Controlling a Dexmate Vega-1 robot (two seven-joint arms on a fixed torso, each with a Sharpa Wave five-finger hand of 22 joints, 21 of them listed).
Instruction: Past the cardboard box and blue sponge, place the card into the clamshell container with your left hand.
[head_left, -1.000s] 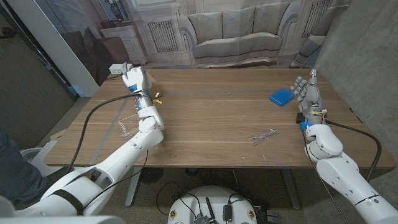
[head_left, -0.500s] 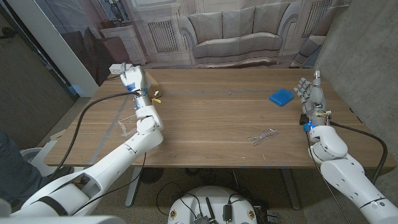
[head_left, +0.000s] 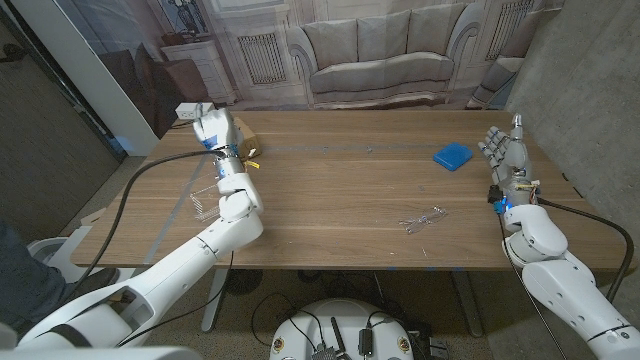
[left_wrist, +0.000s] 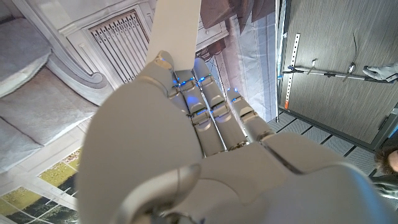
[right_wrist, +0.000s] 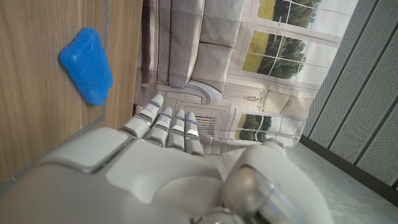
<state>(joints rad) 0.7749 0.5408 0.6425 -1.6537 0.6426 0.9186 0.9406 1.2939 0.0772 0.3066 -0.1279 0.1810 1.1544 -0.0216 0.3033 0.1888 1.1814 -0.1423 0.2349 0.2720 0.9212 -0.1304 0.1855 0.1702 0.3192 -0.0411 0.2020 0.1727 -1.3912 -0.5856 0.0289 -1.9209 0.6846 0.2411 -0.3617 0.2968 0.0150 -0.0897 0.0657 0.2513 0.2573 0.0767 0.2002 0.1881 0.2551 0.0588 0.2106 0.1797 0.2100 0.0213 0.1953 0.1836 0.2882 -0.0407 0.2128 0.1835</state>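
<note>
On the robot's side of the room stands the wooden table (head_left: 350, 190), its top reaching toward a backdrop printed with a sofa and panelled walls. Both arms enter from the near corners.

Left arm: extended forward along the table's left side, with the left hand (head_left: 213, 127) raised at the far left corner. In the left wrist view the left hand (left_wrist: 186, 124) pinches a white card (left_wrist: 177, 31) between the thumb and the fingers; the card stands up past the fingertips. In the head view the card (head_left: 201, 118) shows as a pale patch at the hand.

Right arm: held up at the table's right edge. The right hand (head_left: 505, 150) holds nothing, fingers extended upward and slightly apart; the right wrist view shows the right hand (right_wrist: 168, 143) the same way, clear of any object.

Clamshell container (head_left: 203, 197): clear plastic, lying on the table's left side just beside the left forearm, nearer the robot than the left hand. Whether its lid is open cannot be told.

Cardboard box (head_left: 246, 133): brown, at the far left corner, just beside the left hand and partly hidden by it.

Blue sponge (head_left: 452, 155): flat on the table's right side, near the right hand but apart from it; also seen in the right wrist view (right_wrist: 87, 65).

Small wire-like clear item (head_left: 422, 217): on the table right of centre, too small to identify.
</note>
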